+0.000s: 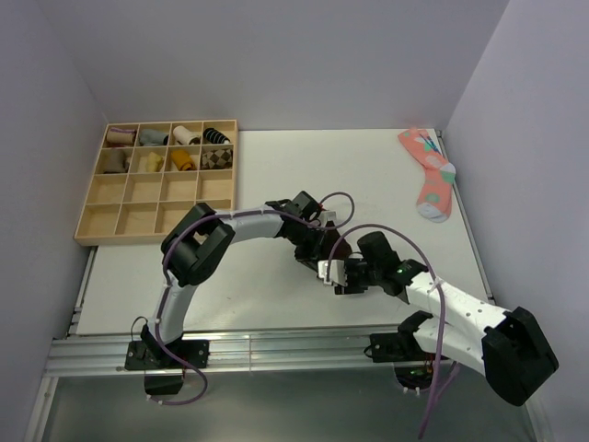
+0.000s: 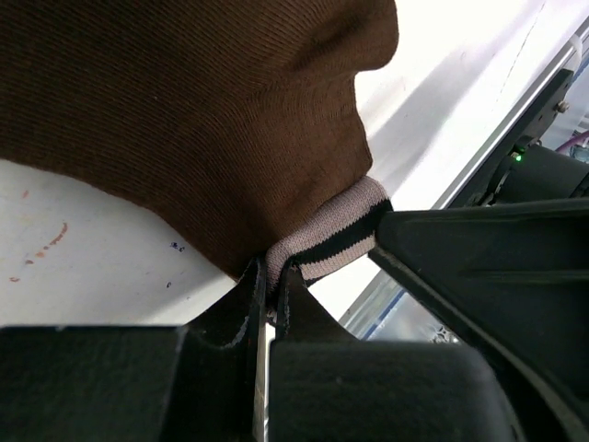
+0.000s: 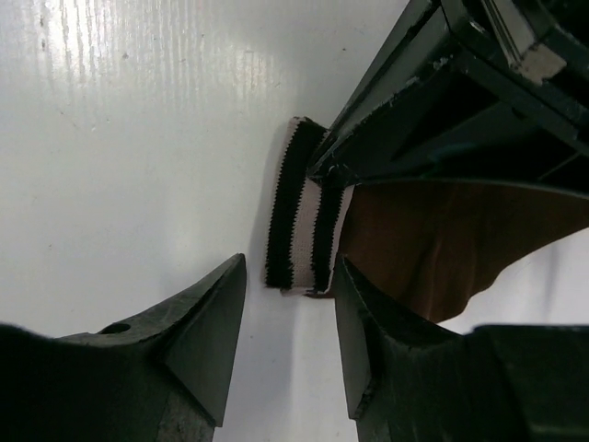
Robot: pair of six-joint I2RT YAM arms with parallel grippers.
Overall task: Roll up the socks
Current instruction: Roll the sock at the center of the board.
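Okay, status: one dark brown sock [image 2: 184, 110] in view, mid-table [image 1: 368, 175], right where the two grippers meet. From the top camera the arms cover nearly all of it, so its full length can't be read there.

Orientation comes from the wrist cams. The striped cuff [image 3: 296, 207] is the end facing the right gripper [image 3: 290, 269], and the brown body runs away from it under the left gripper [image 2: 269, 281]. The long axis is roughly across the line between the two grippers. The toe end is cut off in both wrist views. The cuff shows two dark bands on pale grey in the right wrist view, and it looks to be held off the table by the left gripper. The brown part behind it is possibly lifted a bit, hard to say.

- Left gripper: fingers pinched together on the sock, right where brown knit meets cuff.
- Right gripper: fingers apart, holding nothing. The cuff's end sits just ahead of the gap and neither finger touches it.

Counts:
- One pink sock [image 1: 431, 175] at the far right corner of the table, well apart from the arms, long axis running near-to-far with the grey toe toward the near side.
- One wooden tray [image 1: 92, 214] at far left, a four-by-four grid.
- Eight small sock bundles [image 1: 181, 159] in the tray, one per cell, in its two far rows. They're small, but their colours and some patterns can be made out.
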